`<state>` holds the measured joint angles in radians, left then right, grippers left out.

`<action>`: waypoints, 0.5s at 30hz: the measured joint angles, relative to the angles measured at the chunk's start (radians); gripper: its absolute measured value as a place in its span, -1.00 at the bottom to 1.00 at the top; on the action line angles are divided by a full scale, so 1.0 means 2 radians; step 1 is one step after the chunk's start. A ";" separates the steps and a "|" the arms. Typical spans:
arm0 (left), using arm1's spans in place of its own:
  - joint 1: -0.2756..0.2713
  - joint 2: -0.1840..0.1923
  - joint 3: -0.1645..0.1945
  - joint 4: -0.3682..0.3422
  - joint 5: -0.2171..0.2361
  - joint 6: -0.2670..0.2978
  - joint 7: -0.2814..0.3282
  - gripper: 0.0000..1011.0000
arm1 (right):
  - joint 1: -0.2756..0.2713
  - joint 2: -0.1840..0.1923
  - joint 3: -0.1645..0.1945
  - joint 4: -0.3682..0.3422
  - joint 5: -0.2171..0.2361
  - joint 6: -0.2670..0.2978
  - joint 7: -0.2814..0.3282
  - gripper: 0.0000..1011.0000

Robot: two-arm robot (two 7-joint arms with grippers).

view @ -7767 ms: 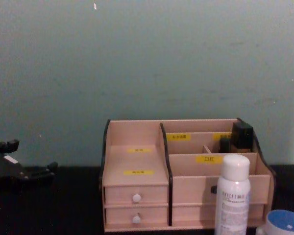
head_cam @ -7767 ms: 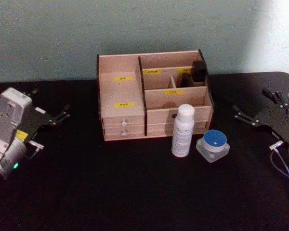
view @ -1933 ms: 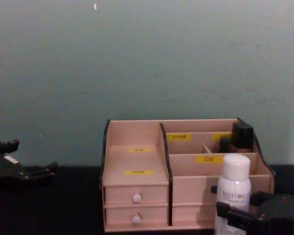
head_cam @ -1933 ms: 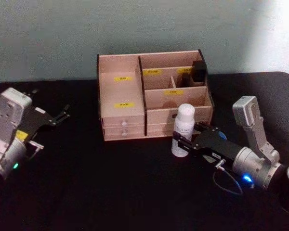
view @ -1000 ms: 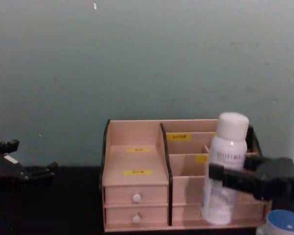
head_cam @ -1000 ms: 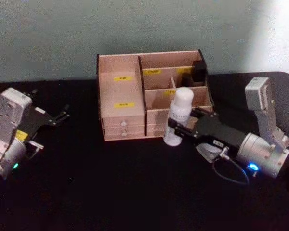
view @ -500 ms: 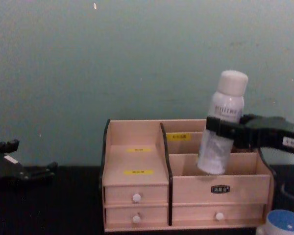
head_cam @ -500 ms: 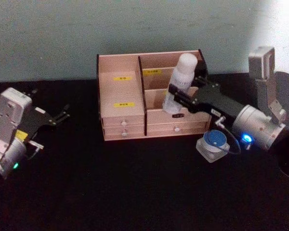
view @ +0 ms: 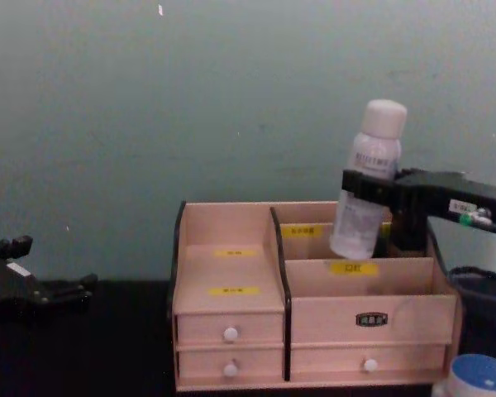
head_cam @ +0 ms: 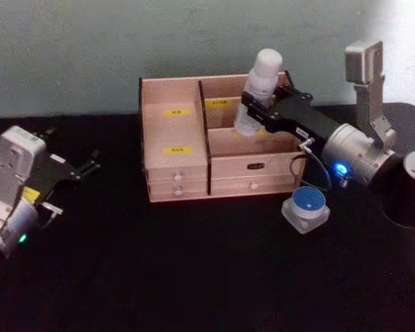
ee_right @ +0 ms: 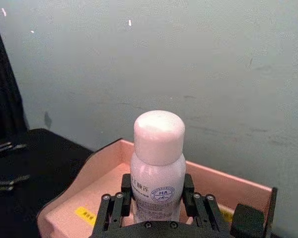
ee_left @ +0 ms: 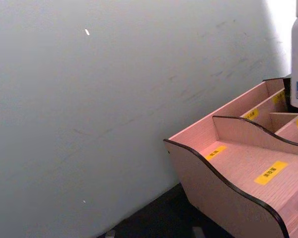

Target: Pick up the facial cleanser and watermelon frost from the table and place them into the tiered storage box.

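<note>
The right gripper (head_cam: pixel 254 109) clamps in its jaws the facial cleanser bottle (head_cam: pixel 259 83), tilted above the tiered storage box (head_cam: pixel 173 131). A blue-lidded jar (head_cam: pixel 308 202) stands on the surface beside the box. The left gripper (head_cam: pixel 76 160) is parked, jaws apart.

Black table (head_cam: pixel 194 277) up front; teal wall (head_cam: pixel 69 48) behind w/ tiny white fleck (view: pixel 159 10).

Tiered storage box (head_cam: pixel 176 135): pale wood, dark edging on side panels, yellow labels, white drawer knobs, small black plate on front panel above right drawer.
Bottle (head_cam: pixel 260 81): white, white cap, fine grey print, dark round emblem on label.
Jar (head_cam: pixel 306 207): blue lid, translucent whitish base.
Right gripper (head_cam: pixel 253 105): black fingers (view: pixel 365 184), silver-grey wrist, blue light.
Left gripper (head_cam: pixel 93 160): black, pale grey body, yellow sticker, green light.
Surface (head_cam: pixel 194 277): black.
Wall (head_cam: pixel 69 48): dull grey-green.
</note>
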<state>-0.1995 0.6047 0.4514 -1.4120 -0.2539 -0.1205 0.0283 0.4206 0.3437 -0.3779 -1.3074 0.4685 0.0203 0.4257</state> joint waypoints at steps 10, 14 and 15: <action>0.000 0.000 0.000 0.000 0.000 0.000 0.000 0.98 | 0.030 -0.022 -0.003 0.043 -0.015 -0.009 0.000 0.18; 0.000 0.000 0.000 0.000 0.000 0.000 0.000 0.98 | 0.040 -0.029 -0.004 0.059 -0.021 -0.011 0.002 0.18; 0.000 0.000 0.000 0.000 0.000 0.000 0.000 0.98 | 0.042 -0.031 -0.005 0.063 -0.022 -0.012 0.002 0.18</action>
<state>-0.1995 0.6047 0.4514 -1.4120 -0.2539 -0.1205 0.0282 0.5040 0.2826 -0.3869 -1.1819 0.4251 -0.0038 0.4298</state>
